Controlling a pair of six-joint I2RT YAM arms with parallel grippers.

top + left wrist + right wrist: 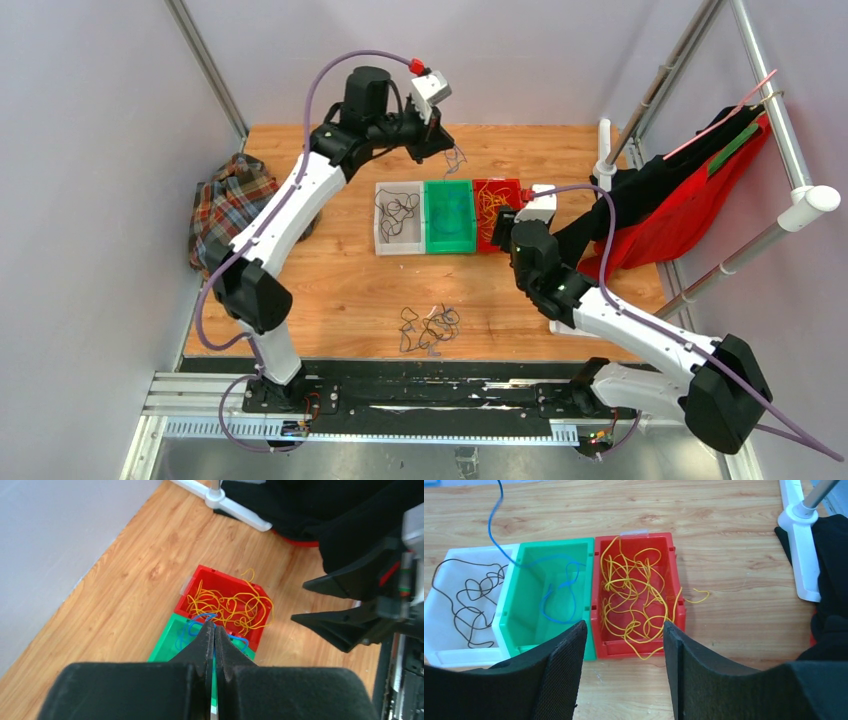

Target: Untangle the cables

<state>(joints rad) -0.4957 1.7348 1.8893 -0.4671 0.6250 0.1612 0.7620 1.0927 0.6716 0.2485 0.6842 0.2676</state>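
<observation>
Wood table [330, 280] under me carried three bins in a row: white bin [454, 656] with black cables [474, 600], green bin [531, 575] with blue, red bin [659, 539] with yellow cables [634, 595]. My left gripper [214, 630] hung above the far side of the row, fingers pressed together on a blue cable [565, 583] whose lower end lay coiled in the green bin. My right gripper [624, 630] hovered spread and empty over the red bin.

As I judged it, the job was to lay that blue strand down cleanly. From my right wrist it rose past the corner where white met green, so I needed to bring the left gripper over the middle of green, lower it until the slack piled inside, and only then part the fingers. Letting go high risked the tail draping into a neighbour. A small tangle [430, 327] lay near the front edge, well apart from the bins.
</observation>
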